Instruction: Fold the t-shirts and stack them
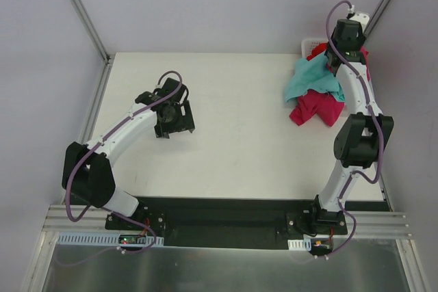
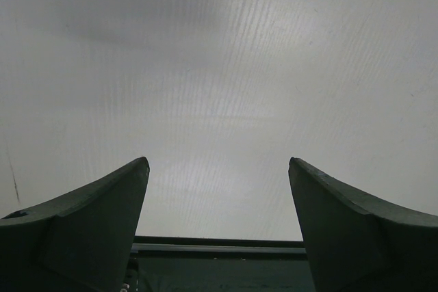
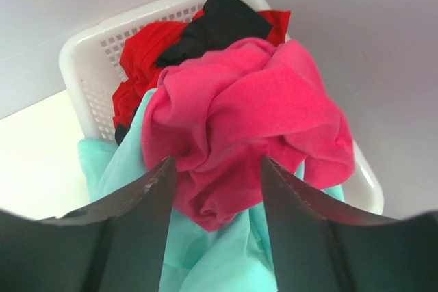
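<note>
A heap of t-shirts spills out of the white basket (image 3: 82,66) at the table's far right corner. The magenta-pink one (image 3: 253,100) lies bunched on top. A teal-mint one (image 3: 219,258) hangs under it onto the table, with red (image 3: 144,59) and black (image 3: 219,22) ones behind. From above, the teal (image 1: 311,81) and pink (image 1: 318,107) cloth drape over the table. My right gripper (image 3: 217,165) hovers over the heap with its jaws apart, a pink fold lying between the tips. My left gripper (image 2: 217,165) is wide open over bare table, holding nothing.
The white table (image 1: 233,141) is bounded by grey walls at the back and sides. The left arm (image 1: 174,117) sits mid-left over it. The right arm (image 1: 356,135) stretches along the right edge toward the basket (image 1: 309,46).
</note>
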Controlling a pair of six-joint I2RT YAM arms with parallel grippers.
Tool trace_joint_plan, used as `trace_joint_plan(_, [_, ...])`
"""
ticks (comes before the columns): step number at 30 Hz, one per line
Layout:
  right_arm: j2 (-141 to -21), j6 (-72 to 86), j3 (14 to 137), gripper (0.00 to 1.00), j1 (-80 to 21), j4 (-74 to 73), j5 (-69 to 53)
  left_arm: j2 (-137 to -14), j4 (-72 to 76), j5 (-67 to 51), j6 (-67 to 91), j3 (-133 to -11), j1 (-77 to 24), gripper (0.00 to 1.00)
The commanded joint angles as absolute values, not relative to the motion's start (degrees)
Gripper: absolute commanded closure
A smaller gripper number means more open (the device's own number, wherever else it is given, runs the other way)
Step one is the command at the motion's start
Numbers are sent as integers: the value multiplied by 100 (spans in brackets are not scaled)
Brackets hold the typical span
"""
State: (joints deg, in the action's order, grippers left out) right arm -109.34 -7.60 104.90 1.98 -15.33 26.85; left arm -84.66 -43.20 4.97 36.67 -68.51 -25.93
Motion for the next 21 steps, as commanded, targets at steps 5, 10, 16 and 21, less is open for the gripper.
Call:
trace_joint_plan(5, [-11266, -905, 11373, 45, 430, -1398, 2812, -8552, -4359, 519, 3516, -6987, -2654, 17])
trace_joint_plan(10, [-11689, -844, 11628, 53, 632, -1485, 2699, -8552, -4368, 510, 3481, -7005, -2654, 17])
trace_joint_plan(16, [-11961, -686, 11654, 51, 712, -1538, 2426, -8701, -4359, 448, 3480, -7180, -2663, 17])
trace_joint_plan(21, [-12032, -677, 11759, 84, 721, -1564, 2461, -8780, -4359, 448, 3516, -7233, -2724, 17])
